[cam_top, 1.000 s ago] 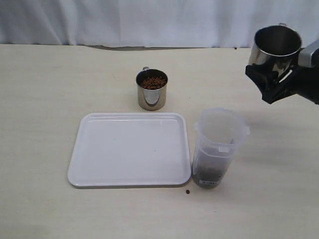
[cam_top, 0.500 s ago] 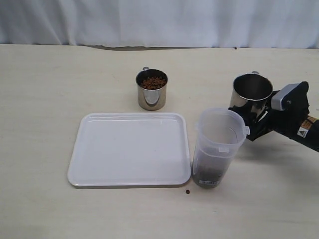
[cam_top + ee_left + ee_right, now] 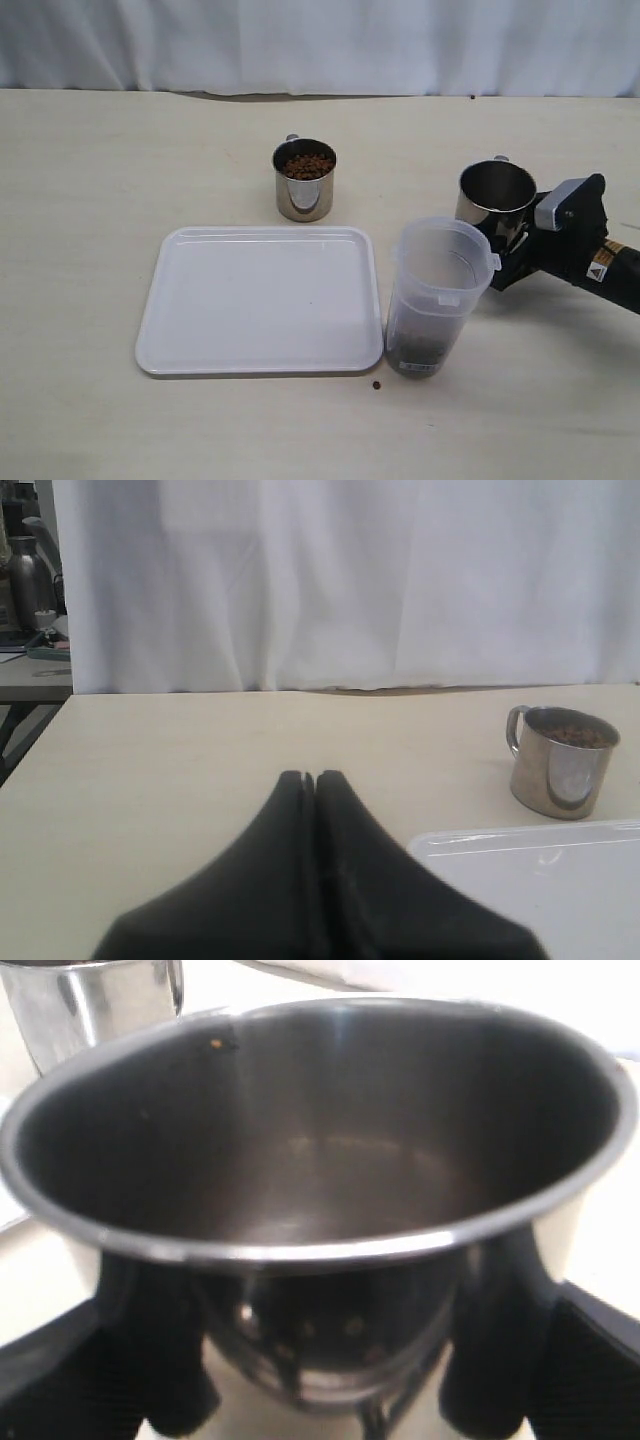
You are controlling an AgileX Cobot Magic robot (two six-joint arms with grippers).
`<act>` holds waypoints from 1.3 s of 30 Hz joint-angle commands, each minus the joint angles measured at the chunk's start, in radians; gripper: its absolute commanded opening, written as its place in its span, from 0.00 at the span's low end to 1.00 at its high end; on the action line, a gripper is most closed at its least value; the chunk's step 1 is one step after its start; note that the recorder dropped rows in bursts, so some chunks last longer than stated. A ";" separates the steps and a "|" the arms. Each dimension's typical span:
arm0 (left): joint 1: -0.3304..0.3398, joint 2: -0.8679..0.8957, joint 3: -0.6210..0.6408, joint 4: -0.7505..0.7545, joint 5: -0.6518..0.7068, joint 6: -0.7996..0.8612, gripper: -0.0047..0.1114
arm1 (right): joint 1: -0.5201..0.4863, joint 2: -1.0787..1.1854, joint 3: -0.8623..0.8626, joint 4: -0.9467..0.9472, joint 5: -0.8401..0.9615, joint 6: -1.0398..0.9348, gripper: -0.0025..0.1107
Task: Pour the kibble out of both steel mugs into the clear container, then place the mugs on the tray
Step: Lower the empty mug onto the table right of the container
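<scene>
An empty steel mug (image 3: 497, 195) is gripped upright by the right gripper (image 3: 508, 245), just right of and beyond the clear container (image 3: 441, 290), where kibble (image 3: 418, 348) is seen at the bottom. The tray (image 3: 250, 300) lies just left of the container, and a full mug (image 3: 305, 182) stands beyond it. The left gripper (image 3: 315, 780) is closed, holding nothing.

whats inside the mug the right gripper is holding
The held mug looks empty: bare steel floor and walls, one speck near the rim. The right gripper clamps it from outside, so nothing inside is covered.
</scene>
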 commanded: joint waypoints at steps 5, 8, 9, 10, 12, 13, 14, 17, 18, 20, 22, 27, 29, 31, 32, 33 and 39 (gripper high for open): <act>0.004 -0.004 0.003 0.000 -0.016 0.003 0.04 | 0.001 0.041 0.007 0.045 -0.023 -0.017 0.07; 0.004 -0.004 0.003 0.000 -0.016 0.003 0.04 | -0.004 0.072 0.016 0.082 -0.023 -0.057 0.07; 0.004 -0.004 0.003 0.000 -0.016 0.003 0.04 | -0.004 0.077 0.020 0.082 -0.023 -0.071 0.07; 0.004 -0.004 0.003 0.000 -0.016 0.003 0.04 | -0.004 0.079 0.023 0.082 -0.023 -0.084 0.07; 0.004 -0.004 0.003 0.000 -0.016 0.003 0.04 | -0.004 0.079 0.023 0.066 -0.023 -0.084 0.07; 0.004 -0.004 0.003 0.000 -0.016 0.003 0.04 | -0.004 0.079 0.023 0.063 -0.023 -0.084 0.07; 0.004 -0.004 0.003 0.000 -0.016 0.003 0.04 | -0.004 0.079 0.023 0.063 -0.023 -0.084 0.07; 0.004 -0.004 0.003 0.000 -0.016 0.003 0.04 | -0.004 0.079 0.023 0.105 -0.023 -0.084 0.07; 0.004 -0.004 0.003 0.000 -0.016 0.003 0.04 | -0.004 0.079 0.023 0.117 -0.023 -0.084 0.07; 0.004 -0.004 0.003 0.000 -0.016 0.003 0.04 | -0.004 0.079 0.023 0.120 -0.023 -0.093 0.07; 0.004 -0.004 0.003 0.000 -0.016 0.003 0.04 | -0.004 0.079 0.021 0.118 -0.023 -0.092 0.07; 0.004 -0.004 0.003 -0.003 -0.016 0.003 0.04 | -0.004 0.079 0.021 0.117 -0.023 -0.041 0.53; 0.004 -0.004 0.003 -0.003 -0.016 0.003 0.04 | -0.004 0.079 0.021 0.115 -0.023 -0.048 0.83; 0.004 -0.004 0.003 -0.003 -0.016 0.003 0.04 | -0.004 0.079 0.023 0.107 -0.023 -0.057 0.93; 0.004 -0.004 0.003 -0.003 -0.016 0.003 0.04 | -0.004 0.079 0.023 0.095 -0.023 -0.057 0.95; 0.004 -0.004 0.003 -0.003 -0.016 0.003 0.04 | -0.004 0.079 0.023 0.080 -0.023 -0.057 0.95; 0.004 -0.004 0.003 -0.003 -0.016 0.003 0.04 | -0.004 0.063 0.042 -0.019 -0.023 -0.049 0.95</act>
